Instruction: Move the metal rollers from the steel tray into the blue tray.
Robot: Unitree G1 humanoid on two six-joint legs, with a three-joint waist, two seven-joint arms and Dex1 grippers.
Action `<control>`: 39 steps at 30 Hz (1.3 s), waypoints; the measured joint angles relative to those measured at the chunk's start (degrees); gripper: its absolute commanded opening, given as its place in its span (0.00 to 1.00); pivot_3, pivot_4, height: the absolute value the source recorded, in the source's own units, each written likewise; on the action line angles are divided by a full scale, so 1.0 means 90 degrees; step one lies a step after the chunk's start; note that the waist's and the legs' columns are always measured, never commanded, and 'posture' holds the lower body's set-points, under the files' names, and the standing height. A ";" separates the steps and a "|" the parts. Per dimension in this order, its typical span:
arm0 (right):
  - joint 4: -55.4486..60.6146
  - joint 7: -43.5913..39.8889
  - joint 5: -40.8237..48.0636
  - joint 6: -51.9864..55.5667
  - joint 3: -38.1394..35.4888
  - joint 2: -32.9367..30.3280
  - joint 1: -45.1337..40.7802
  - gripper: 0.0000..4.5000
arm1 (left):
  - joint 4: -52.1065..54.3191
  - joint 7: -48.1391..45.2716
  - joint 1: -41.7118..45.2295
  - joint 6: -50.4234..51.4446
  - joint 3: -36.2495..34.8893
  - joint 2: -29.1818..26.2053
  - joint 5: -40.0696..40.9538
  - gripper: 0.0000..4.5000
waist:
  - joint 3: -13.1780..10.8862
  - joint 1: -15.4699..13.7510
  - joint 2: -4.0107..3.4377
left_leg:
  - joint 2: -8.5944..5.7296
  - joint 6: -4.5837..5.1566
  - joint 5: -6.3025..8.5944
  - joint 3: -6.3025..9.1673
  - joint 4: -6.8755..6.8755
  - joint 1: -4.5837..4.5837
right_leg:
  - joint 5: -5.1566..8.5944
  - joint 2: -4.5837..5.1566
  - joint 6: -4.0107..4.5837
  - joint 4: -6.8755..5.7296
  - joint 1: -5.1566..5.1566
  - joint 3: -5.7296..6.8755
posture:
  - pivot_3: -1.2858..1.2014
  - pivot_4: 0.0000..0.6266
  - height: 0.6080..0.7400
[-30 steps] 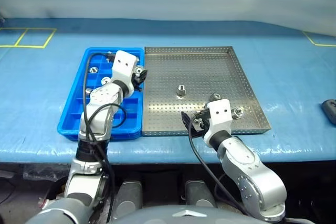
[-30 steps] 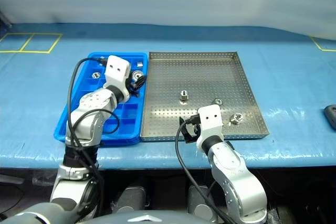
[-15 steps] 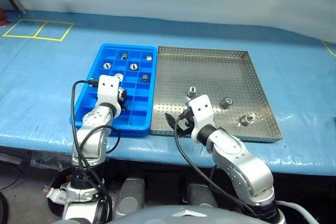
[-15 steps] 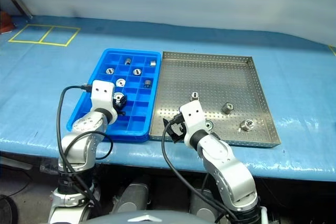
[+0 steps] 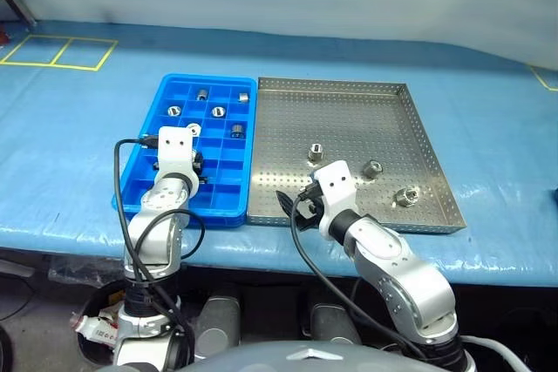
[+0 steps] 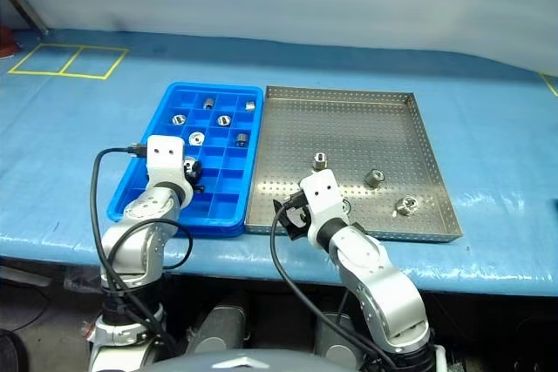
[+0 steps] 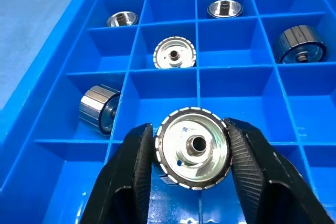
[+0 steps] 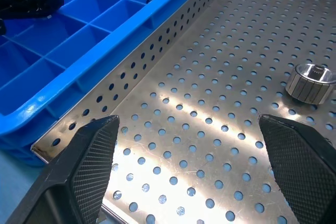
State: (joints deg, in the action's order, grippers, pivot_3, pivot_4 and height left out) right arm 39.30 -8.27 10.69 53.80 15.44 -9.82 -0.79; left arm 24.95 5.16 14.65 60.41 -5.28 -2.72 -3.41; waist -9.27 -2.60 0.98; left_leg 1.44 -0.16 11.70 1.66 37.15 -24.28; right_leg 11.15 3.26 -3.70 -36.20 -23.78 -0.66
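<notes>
We are gripping a metal roller [image 7: 193, 148] in our left jaws over the blue tray [image 7: 63, 77]; our right jaws are gaping empty above the steel tray [image 8: 210, 145].

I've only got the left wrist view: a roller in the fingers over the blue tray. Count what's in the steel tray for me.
Observer: Four metal rollers lie on the steel tray, all apart from each other.
Operator: Give me the right gripper's state.
Observer: The right gripper is open and empty, low over the steel tray's near corner beside the blue tray.
Operator: Say which roller it's closest to.
Observer: The one nearest the blue tray, standing upright ahead of its fingers.
</notes>
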 measured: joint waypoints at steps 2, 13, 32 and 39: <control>0.0001 0.0015 -0.0010 0.0001 -0.0001 0.0000 0.0016 1.00 | 0.0045 0.0201 -0.0054 0.0069 -0.0105 0.0066 -0.0066 0.61 | 0.0001 0.0037 -0.0001 | 0.0002 0.0000 0.0000 -0.0001 -0.0003 0.0005 | 0.0000 -0.0001 0.0000 -0.0001 0.0000 0.0000 | 0.59 0.24 1.00; 0.0009 0.0087 -0.0017 0.0004 -0.0003 0.0003 0.0067 1.00 | 0.0032 -0.0144 0.0165 -0.0511 -0.0092 -0.0289 0.0012 1.00 | -0.0005 -0.0052 0.0009 | -0.0001 -0.0004 -0.0001 0.0011 0.0001 -0.0032 | 0.0001 0.0002 0.0003 0.0010 -0.0019 0.0014 | 0.59 0.24 1.00; 0.0251 0.0467 -0.0257 -0.0150 -0.0286 0.0145 0.0449 1.00 | -0.4988 -0.3898 0.3379 -0.2536 0.2124 0.0101 0.1324 1.00 | -0.0005 0.0158 0.0008 | -0.0011 0.0002 0.0001 0.0009 -0.0008 -0.0041 | 0.0000 0.0005 -0.0002 0.0028 -0.0018 0.0009 | 0.52 0.24 1.00; 0.0454 0.0690 -0.0377 -0.0150 -0.0383 0.0290 0.0738 1.00 | -0.6796 -0.3121 0.3877 -0.3477 0.2134 0.0586 0.0748 1.00 | -0.0005 0.0343 0.0008 | -0.0011 0.0003 0.0002 0.0008 -0.0003 -0.0041 | -0.0003 0.0005 -0.0008 0.0027 -0.0016 0.0008 | 0.51 0.24 1.00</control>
State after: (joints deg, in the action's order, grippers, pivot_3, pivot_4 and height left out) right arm 43.39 -2.06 7.30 52.45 11.99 -7.21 5.86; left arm -36.22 -22.92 49.54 29.12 13.92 2.55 3.31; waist -9.32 0.49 1.05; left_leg 1.34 -0.13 11.72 1.73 37.13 -24.65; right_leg 11.12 3.30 -3.77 -35.96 -23.93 -0.59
